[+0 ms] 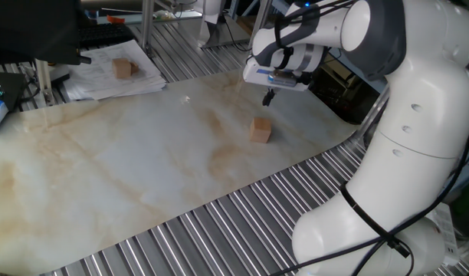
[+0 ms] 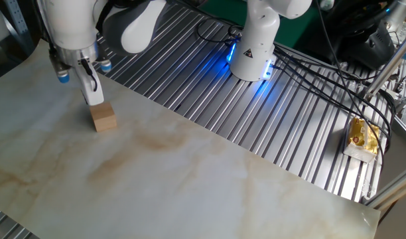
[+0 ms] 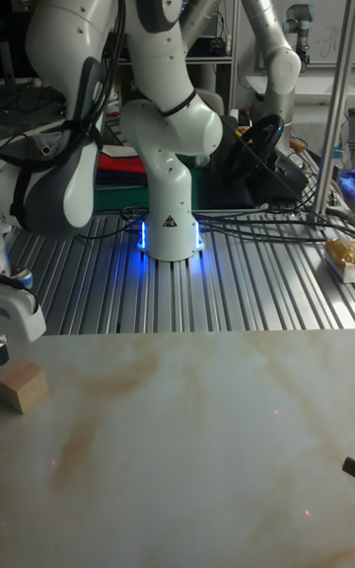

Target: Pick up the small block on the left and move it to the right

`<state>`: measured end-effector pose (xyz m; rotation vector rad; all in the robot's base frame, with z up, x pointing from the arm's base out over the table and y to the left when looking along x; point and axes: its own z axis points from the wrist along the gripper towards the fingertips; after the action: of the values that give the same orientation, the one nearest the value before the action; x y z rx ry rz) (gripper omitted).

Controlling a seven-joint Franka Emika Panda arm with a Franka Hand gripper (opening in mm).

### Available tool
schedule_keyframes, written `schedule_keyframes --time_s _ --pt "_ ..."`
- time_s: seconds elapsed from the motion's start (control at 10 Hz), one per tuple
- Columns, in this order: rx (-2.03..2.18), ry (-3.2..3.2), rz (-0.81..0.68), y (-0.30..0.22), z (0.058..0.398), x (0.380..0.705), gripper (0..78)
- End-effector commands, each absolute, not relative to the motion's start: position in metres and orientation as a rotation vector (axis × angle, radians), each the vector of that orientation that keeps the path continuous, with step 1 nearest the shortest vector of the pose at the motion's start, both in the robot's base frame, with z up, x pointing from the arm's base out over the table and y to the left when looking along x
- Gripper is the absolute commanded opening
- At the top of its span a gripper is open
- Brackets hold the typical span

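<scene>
Small block (image 1: 260,129) light tan, plain wood faces; worktop (image 1: 127,169) pale cream marbled with brownish-tan streaks; second cube (image 1: 124,68) slightly darker brown, on white papers (image 1: 104,77); arm (image 1: 418,138) glossy white with grey joints; claw (image 1: 268,96) fingers dark; ribbed metal base (image 2: 289,133) silver-grey, striped; blue glow at robot base (image 2: 231,56); yellow packet (image 2: 362,138) at right.
</scene>
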<state>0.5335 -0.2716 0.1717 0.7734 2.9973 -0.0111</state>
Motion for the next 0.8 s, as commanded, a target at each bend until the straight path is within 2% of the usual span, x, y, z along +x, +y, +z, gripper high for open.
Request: schedule_keyframes --time_s 0.1,0.3,0.6,0.8 --pt "0.789 2.998 -0.039 -0.2722 0.1718 0.5338 0.0" --pt "0.764 3.009 -0.042 -0.2723 0.1703 0.5341 0.0" --pt "0.693 3.060 -0.133 -0.2723 0.1703 0.5341 0.0" --pt "0.661 3.100 -0.092 -0.2723 0.1703 0.5341 0.0"
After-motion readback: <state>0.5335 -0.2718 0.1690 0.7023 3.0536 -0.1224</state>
